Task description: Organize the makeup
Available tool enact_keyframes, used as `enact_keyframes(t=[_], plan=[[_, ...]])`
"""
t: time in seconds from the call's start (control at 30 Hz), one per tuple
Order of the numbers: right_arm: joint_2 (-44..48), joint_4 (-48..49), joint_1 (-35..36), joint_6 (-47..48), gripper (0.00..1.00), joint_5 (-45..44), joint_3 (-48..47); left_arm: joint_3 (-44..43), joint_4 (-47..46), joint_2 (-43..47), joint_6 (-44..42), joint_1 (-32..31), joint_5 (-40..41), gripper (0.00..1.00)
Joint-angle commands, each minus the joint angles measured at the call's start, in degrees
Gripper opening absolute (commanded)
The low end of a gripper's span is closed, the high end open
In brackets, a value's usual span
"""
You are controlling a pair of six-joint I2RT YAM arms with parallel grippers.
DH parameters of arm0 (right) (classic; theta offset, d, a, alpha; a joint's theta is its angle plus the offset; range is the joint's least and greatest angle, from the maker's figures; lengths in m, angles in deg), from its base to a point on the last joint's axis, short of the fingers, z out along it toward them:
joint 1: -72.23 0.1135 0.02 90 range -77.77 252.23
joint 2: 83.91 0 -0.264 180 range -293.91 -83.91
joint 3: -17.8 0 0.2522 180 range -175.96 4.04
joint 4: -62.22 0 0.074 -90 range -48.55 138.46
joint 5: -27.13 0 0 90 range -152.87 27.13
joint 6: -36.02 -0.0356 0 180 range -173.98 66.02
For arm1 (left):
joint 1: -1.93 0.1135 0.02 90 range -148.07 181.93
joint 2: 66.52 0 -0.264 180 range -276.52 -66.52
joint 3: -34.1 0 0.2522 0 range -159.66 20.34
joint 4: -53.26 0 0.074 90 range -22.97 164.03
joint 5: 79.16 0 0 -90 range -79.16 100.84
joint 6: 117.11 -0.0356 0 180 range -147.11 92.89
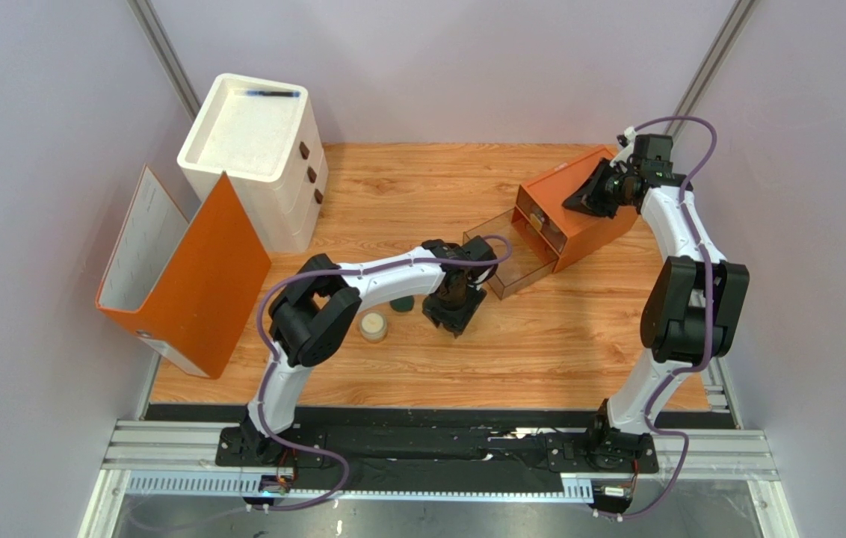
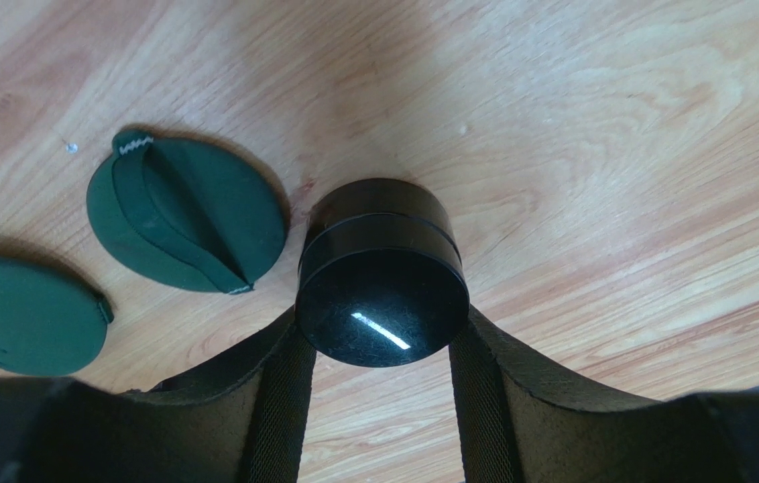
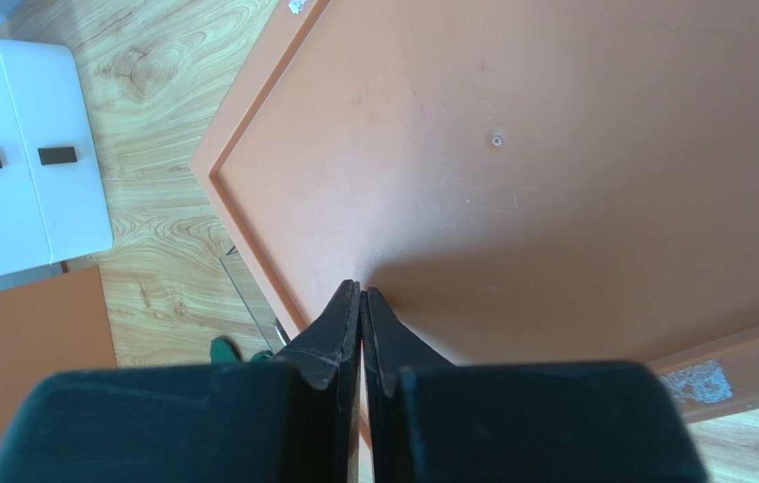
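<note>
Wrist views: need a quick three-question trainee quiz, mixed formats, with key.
1. True or false: the right pincer is open above the orange drawer box.
2. What does the left pincer straddle? A white cup; B black jar; C red pen.
3. How many green discs lie on the table in the left wrist view?
Key: 1 false, it is shut; 2 B; 3 two.
</note>
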Motion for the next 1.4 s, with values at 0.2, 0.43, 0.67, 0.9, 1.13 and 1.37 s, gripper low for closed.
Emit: enact_keyframes(t=[0.2,0.43,0.67,0.9,1.13,1.37], plan=[[-7.02,-13.12,0.85,2.78,0.05,-7.18,5.55,-6.19,2.23,-5.11,-1.93,-0.47,1.61,0.55],[-6.76,-12.85,0.85,2.60,0.05,-7.10,5.81,-7.16,3.73,-4.40,-2.72,-0.47,2.15,0.68],[-6.58,-12.85,0.85,2.60,0.05,-7.01,5.99,-10.06,2.67,-6.34,-1.85,-0.47,0.38,0.66],[-6.58,-12.76,0.85,2.60,0.05,-6.83,6.17,-13.58,2.41,-8.35,-2.37,-0.38,1.79,0.63],[-6.50,-12.76,0.76,2.60,0.05,-7.01,6.08,-15.34,4.61,-10.21,-3.07,-0.29,-1.11,0.00],[-6.76,-12.76,0.85,2.60,0.05,-6.92,6.08,-10.78,0.75,-0.30,-2.72,-0.20,3.37,0.00]])
